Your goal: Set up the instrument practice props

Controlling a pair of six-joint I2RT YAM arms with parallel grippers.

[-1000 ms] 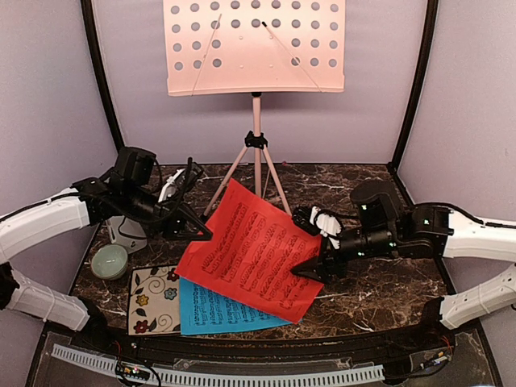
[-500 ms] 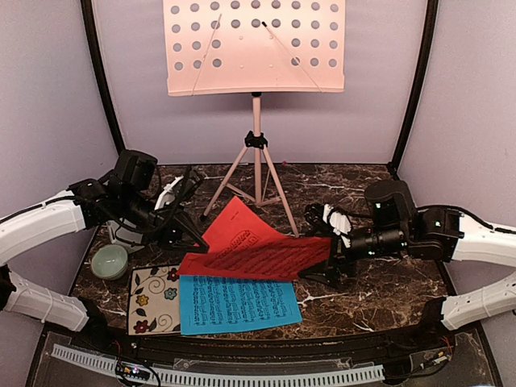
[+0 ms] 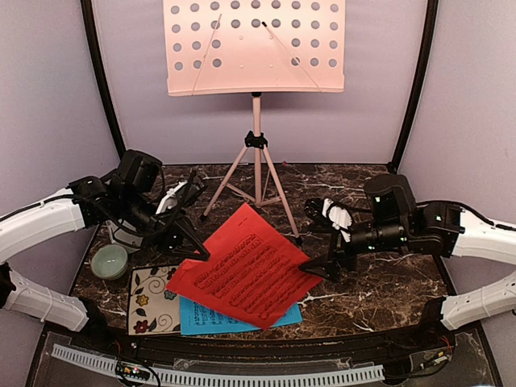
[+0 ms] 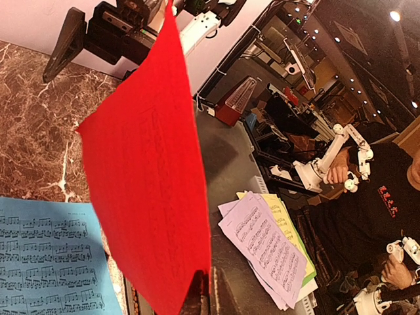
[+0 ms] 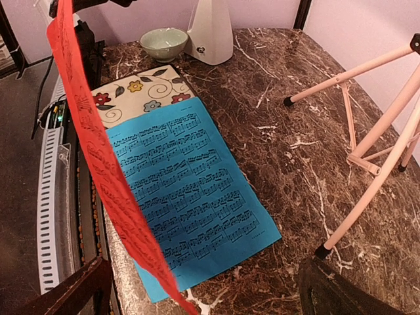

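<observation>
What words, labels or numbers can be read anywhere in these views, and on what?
Nothing can be read.
Red sheet: printed music notes, no legible words.
Blue sheet: staves and notes only.
Metronome: small dark mark, too small to read.
Black shirt: red lettering, too blurred.

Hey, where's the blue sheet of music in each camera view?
Top external: blue sheet at lower centre, mostly under the red sheet.
Left wrist: blue sheet in the lower left corner.
Right wrist: blue sheet across the centre, lying flat.
Shared landmark: the red sheet, held up over it in all three.
</observation>
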